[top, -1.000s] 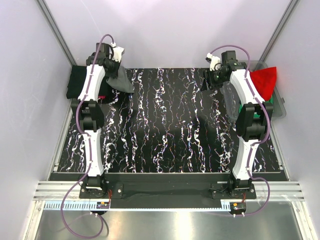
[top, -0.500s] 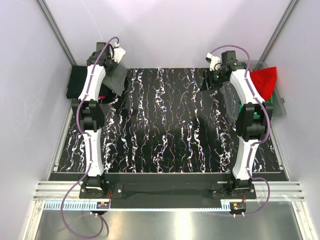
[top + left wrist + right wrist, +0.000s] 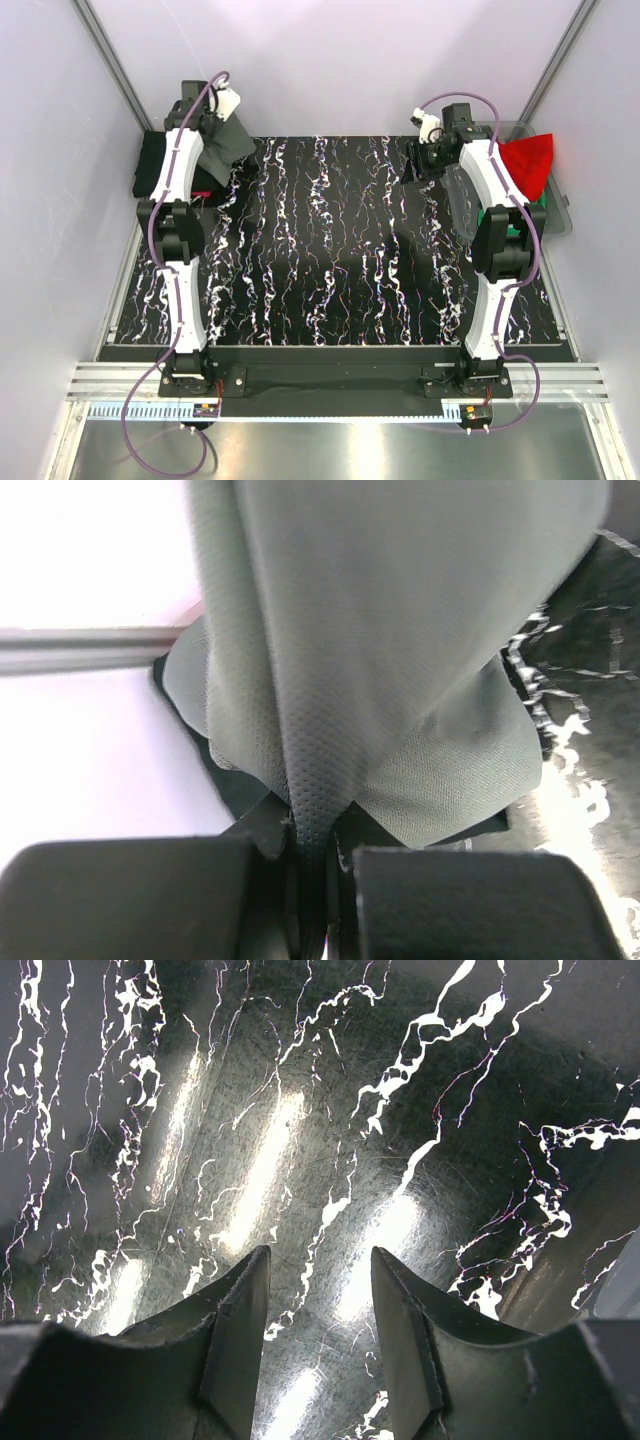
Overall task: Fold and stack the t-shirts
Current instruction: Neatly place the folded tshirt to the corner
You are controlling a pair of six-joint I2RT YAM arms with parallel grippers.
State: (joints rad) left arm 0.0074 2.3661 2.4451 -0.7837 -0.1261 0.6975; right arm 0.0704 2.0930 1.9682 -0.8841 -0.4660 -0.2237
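My left gripper (image 3: 214, 108) is at the far left back of the table, shut on a dark grey t-shirt (image 3: 229, 145) that hangs from it in a bunch. In the left wrist view the grey cloth (image 3: 380, 650) runs down into the pinched left gripper (image 3: 318, 848). Just left of it a black folded t-shirt (image 3: 157, 163) lies at the table's edge, with a bit of red (image 3: 205, 192) at its near corner. A red t-shirt (image 3: 530, 160) and a green one (image 3: 531, 214) sit in the bin on the right. My right gripper (image 3: 423, 155) (image 3: 320, 1272) stands open above bare table.
The clear grey plastic bin (image 3: 558, 222) stands at the back right edge, close behind my right arm. The black marbled table top (image 3: 330, 250) spreads between the two arms. Pale walls close in on the left, back and right.
My left gripper has carried the grey t-shirt back and to the left, toward the black one. The right arm has barely moved.
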